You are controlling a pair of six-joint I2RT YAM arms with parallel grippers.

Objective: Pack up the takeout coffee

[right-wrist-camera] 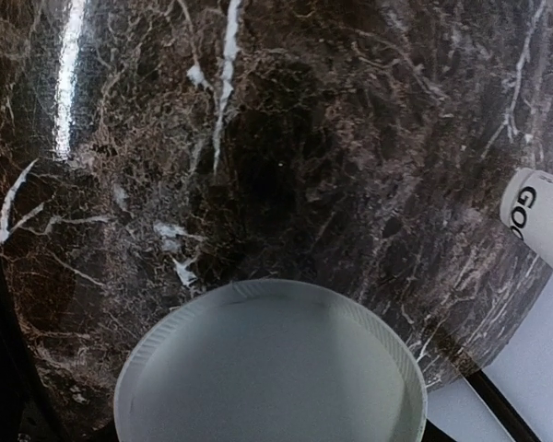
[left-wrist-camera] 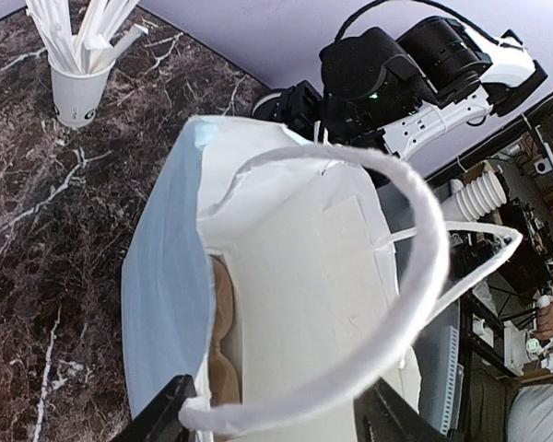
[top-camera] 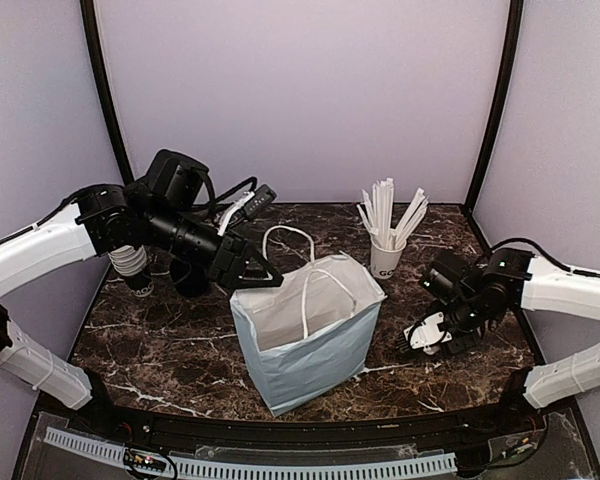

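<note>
Paper bag (top-camera: 310, 335), pale blue outside and white inside, stands open in the middle of the dark stone counter (top-camera: 160, 340). My left tool (top-camera: 258, 275) is at the bag's top edge, on its left side. Its fingers (left-wrist-camera: 161, 414) are wide apart, and one white handle (left-wrist-camera: 433, 249) loops across the gap between them. Something brown (left-wrist-camera: 223, 350) lies down inside the bag.

My right tool (top-camera: 430, 335) is low over the counter, to the right of the bag and apart from it. A round white thing (right-wrist-camera: 269, 368) fills the bottom of its wrist view, but I cannot tell if that tool holds it. A white cup of sticks (top-camera: 387, 250) stands behind the bag.

I cannot pick out the takeout coffee for sure. A dark lump (top-camera: 190, 278) sits on the counter under my left arm, and that may be it.
</note>
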